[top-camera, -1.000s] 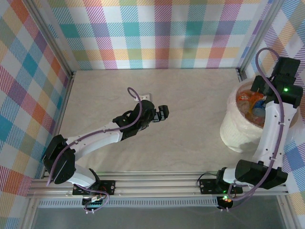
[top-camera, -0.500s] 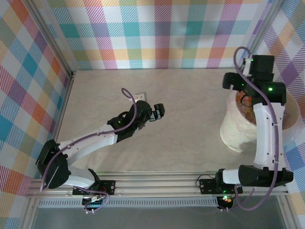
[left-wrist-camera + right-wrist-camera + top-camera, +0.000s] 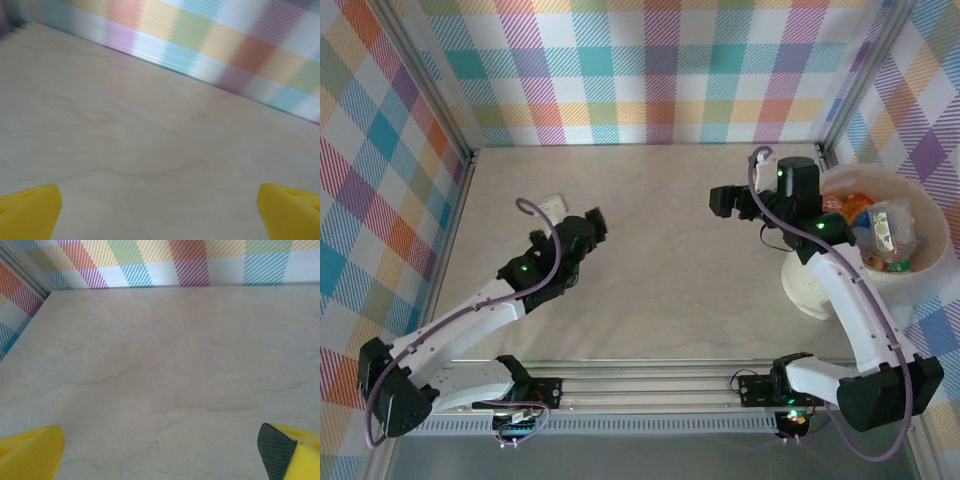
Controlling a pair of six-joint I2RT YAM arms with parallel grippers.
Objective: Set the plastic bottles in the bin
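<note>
The bin (image 3: 825, 280), a round translucent white tub, stands at the right edge of the table. Several crushed plastic bottles (image 3: 882, 235) with orange and other coloured labels lie inside it. My right gripper (image 3: 725, 200) hovers left of the bin over bare table, open, nothing between its yellow fingertips (image 3: 30, 452). My left gripper (image 3: 592, 222) is over the left-middle of the table, also open and empty, its yellow pads (image 3: 27, 212) far apart at the bottom corners of the left wrist view.
Checked fabric walls (image 3: 650, 70) with metal corner posts enclose the pale marbled table (image 3: 670, 290). An aluminium rail (image 3: 650, 385) with both arm bases runs along the near edge.
The right arm swung out of the bin and leftward over the table. The left arm drew back to the left and toward its base.
</note>
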